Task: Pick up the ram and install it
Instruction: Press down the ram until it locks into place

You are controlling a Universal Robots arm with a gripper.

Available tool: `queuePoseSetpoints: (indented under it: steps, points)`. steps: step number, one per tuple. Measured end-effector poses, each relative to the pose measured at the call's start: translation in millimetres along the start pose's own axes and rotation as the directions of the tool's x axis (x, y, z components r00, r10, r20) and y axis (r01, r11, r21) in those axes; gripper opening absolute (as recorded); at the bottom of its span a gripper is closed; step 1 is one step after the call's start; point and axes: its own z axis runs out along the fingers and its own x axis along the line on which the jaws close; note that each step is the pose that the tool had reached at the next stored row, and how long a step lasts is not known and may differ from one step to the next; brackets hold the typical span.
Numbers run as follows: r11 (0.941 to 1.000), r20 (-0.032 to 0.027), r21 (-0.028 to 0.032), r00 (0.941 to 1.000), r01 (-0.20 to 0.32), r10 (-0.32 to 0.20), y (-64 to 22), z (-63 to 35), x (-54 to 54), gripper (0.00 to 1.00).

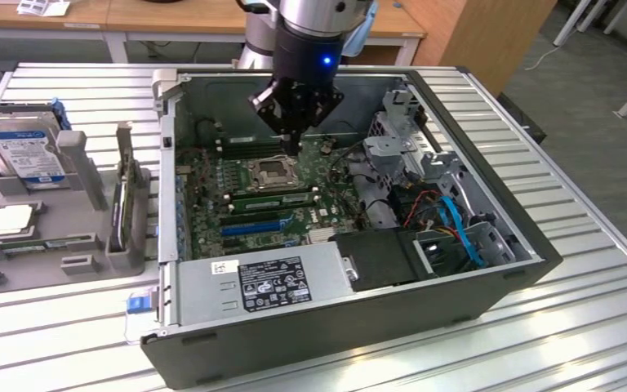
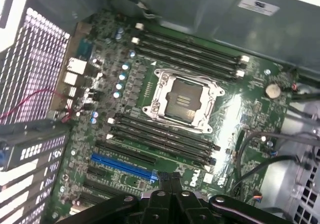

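1. Gripper (image 1: 295, 122) fully closed, holding nothing, hovering over the motherboard (image 1: 270, 192) near the case's (image 1: 325, 318) back wall.
2. Ram (image 1: 275, 197) seated in slot just beside the CPU socket (image 1: 271, 170).

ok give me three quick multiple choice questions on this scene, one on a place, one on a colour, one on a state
1. Where is the hard drive?
A) on the grey holder beside the case
B) inside the case
C) in the claw

2. What colour is the long slot near the Dell logo?
A) red
B) white
C) blue

3. How is the claw?
A) shut
B) wide open
C) shut on a cable

Answers: 1 A, the hard drive stands in the holder at the exterior view's left. 2 C, the wrist view shows the slot blue. 3 A, its fingers meet, empty, above the motherboard.
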Motion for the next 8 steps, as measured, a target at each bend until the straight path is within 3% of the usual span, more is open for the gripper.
queuePoseSetpoints:
  steps: [4,8]
  points:
    - [0.9982,0.0021,-0.002,0.9982,-0.059,0.059,0.0,0.2,0.0,0.11]
    - [0.9927,0.0038,-0.0046,0.9927,-0.12,0.121,0.0,0.5,0.0,0.11]
